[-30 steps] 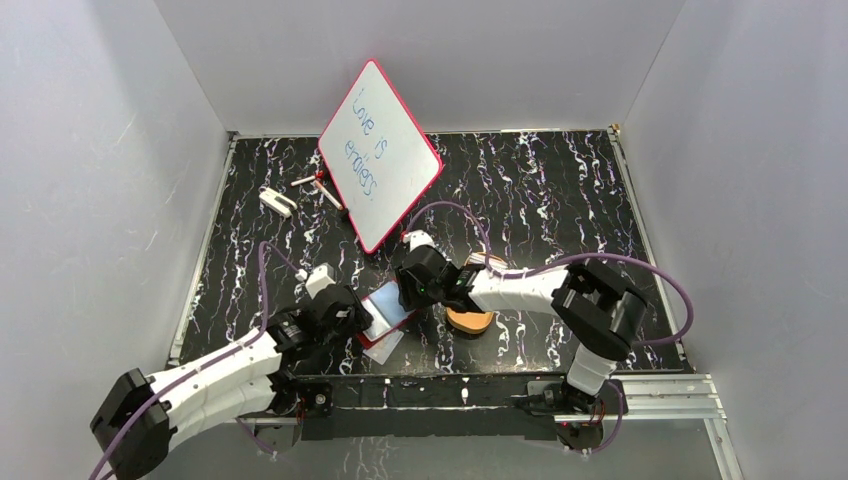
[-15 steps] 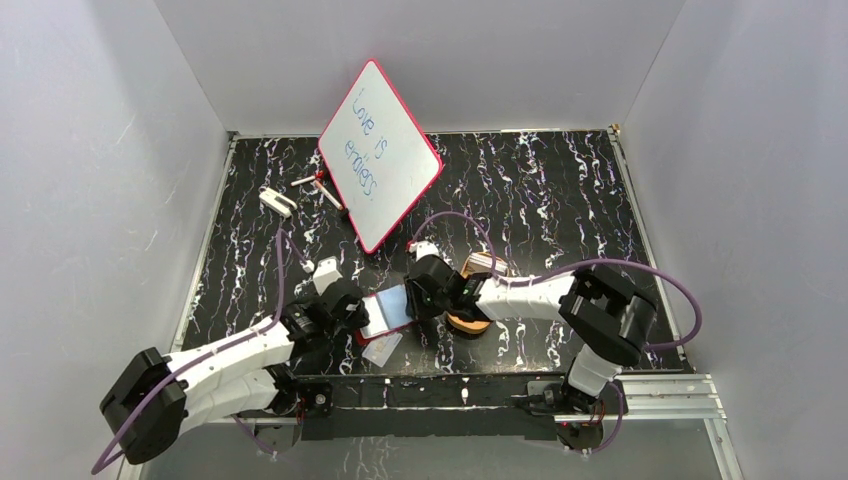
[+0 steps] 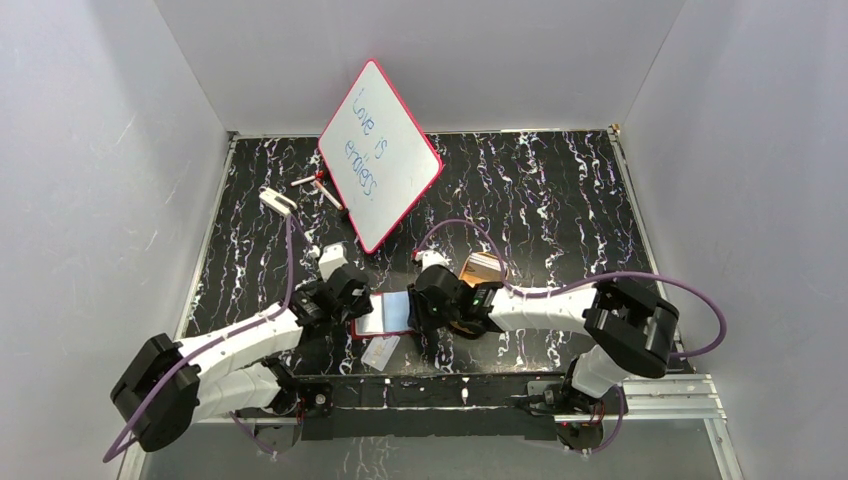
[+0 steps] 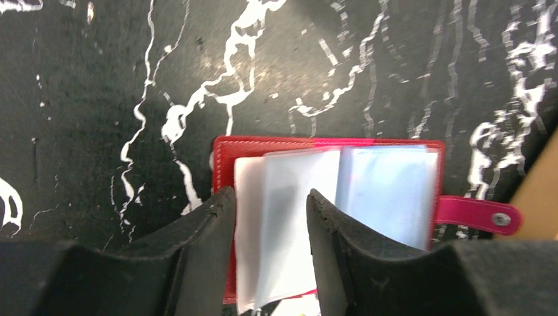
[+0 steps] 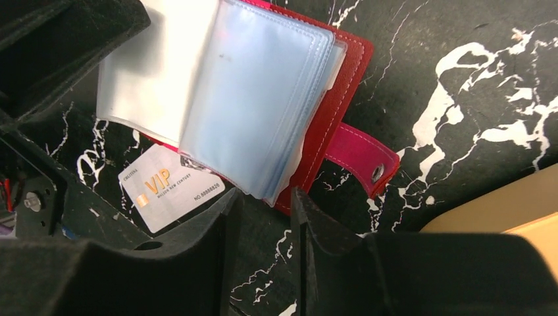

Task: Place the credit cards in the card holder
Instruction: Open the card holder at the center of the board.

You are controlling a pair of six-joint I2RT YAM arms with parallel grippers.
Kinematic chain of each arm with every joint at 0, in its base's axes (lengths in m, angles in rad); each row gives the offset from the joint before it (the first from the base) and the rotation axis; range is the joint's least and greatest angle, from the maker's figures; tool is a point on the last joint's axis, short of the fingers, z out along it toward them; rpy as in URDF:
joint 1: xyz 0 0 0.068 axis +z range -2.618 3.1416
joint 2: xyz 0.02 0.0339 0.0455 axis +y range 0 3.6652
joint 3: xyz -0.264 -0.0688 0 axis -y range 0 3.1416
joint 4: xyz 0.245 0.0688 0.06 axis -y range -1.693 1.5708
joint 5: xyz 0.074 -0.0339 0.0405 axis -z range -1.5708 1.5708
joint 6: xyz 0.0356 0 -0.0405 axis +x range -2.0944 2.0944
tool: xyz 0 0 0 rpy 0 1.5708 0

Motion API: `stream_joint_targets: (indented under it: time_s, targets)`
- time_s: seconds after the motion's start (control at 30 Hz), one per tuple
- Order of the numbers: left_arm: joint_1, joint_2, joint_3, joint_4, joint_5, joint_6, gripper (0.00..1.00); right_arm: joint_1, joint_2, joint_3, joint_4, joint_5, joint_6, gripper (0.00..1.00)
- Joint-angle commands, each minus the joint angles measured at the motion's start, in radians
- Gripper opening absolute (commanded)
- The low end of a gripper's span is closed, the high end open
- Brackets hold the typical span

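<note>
The card holder (image 3: 385,313) lies open on the table (image 3: 560,200), with a credit card (image 5: 170,187) loose just beside it. Your left end effector (image 4: 268,197) and right end effector (image 5: 263,194) both sit with fingers apart. If you nudge the clear sleeves (image 5: 256,99), the holder may slide or its pages may flip shut.

The wallet (image 3: 388,312) lies on the table (image 3: 560,200), with a card (image 3: 381,350) just in front, a tray (image 3: 482,268) to its right and a whiteboard (image 3: 380,155) behind.

Red leather-like card holder (image 4: 263,145), glossy clear plastic sleeves (image 4: 388,194)
</note>
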Motion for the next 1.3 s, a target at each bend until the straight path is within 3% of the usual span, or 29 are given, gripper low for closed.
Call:
stream_joint_targets:
  time_s: [0.0,0.23,0.37,0.57,0.7,1.27]
  targets:
    - [0.006,-0.057,0.073,-0.069,-0.017,0.027,0.45,0.0,-0.057,0.007,0.001,0.03,-0.005,0.43]
    - [0.006,-0.277,0.082,-0.185,0.021,0.001,0.5,-0.002,-0.099,0.054,-0.029,0.026,-0.015,0.47]
    - [0.005,-0.342,0.023,-0.092,0.119,-0.013,0.47,-0.018,-0.117,0.039,0.05,-0.036,0.027,0.47]
    - [0.005,-0.263,-0.08,0.041,0.189,-0.066,0.28,-0.081,-0.099,-0.009,0.184,-0.158,0.127,0.47]
    - [0.006,-0.198,-0.126,0.076,0.186,-0.092,0.21,-0.119,-0.068,-0.02,0.223,-0.213,0.16,0.46]
    - [0.007,-0.211,-0.226,0.058,0.146,-0.123,0.15,-0.141,0.043,-0.038,0.261,-0.275,0.177,0.45]
